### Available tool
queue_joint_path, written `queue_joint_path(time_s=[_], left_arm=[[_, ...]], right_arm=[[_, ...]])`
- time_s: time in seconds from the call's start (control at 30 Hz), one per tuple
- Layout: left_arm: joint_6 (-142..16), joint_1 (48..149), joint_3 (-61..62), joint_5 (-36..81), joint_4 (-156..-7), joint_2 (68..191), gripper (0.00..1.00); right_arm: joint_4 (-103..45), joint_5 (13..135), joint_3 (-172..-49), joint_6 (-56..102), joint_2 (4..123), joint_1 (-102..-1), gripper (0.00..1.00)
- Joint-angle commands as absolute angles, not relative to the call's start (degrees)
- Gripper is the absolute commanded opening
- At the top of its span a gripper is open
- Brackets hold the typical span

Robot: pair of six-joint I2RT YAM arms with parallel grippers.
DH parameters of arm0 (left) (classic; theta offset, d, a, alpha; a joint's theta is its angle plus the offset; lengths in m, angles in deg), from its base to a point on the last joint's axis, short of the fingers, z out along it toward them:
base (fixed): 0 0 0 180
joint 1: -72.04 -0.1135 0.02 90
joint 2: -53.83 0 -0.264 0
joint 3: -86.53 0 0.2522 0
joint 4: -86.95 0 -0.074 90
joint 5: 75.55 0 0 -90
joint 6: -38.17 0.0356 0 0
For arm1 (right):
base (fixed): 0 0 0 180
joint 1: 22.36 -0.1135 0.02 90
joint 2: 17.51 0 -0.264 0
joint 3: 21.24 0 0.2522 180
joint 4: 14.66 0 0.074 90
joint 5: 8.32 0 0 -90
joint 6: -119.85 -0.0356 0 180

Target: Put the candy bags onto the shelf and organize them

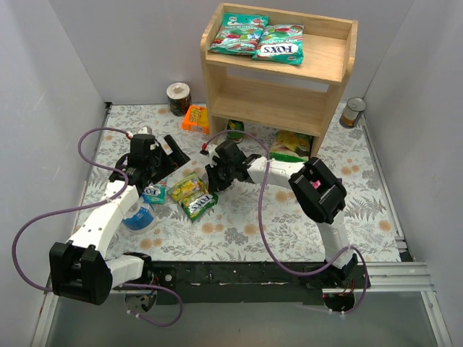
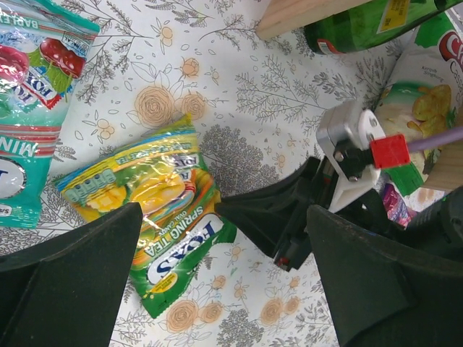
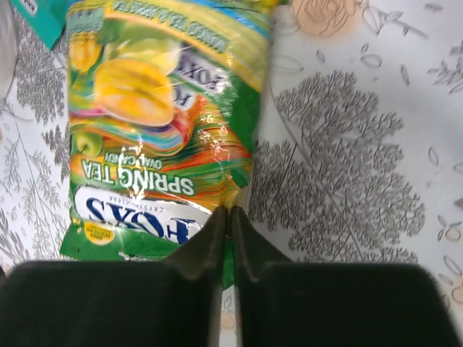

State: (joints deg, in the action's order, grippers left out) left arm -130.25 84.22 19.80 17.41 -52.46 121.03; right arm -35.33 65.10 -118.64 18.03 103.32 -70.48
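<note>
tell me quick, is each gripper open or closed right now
Left gripper: open, holding nothing.
Right gripper: closed on the edge of the spring tea bag.

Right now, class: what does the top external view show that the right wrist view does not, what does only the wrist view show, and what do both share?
Only the top external view shows the shelf, with two teal candy bags on its top tier and a can beside it. Only the right wrist view lets you read "SPRING TEA" on the yellow-green candy bag and see the right gripper closed at its edge. Both show that bag and the floral table cover.
</note>
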Motion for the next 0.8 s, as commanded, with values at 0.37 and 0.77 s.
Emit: queue_joint_path(time_s=[0.37,0.77], left_arm=[[-131.7,84.4,21.3,22.7,-53.4,122.5,0.98],[-133.0,85.2,26.0,31.2,-55.9,127.8,0.95]], right_arm=[[-36.3,71.5,-104.6,13.1,89.5,-68.4,0.01],[-44.4,89.9,-93.7,-0.9,78.8,-66.0,0.01]])
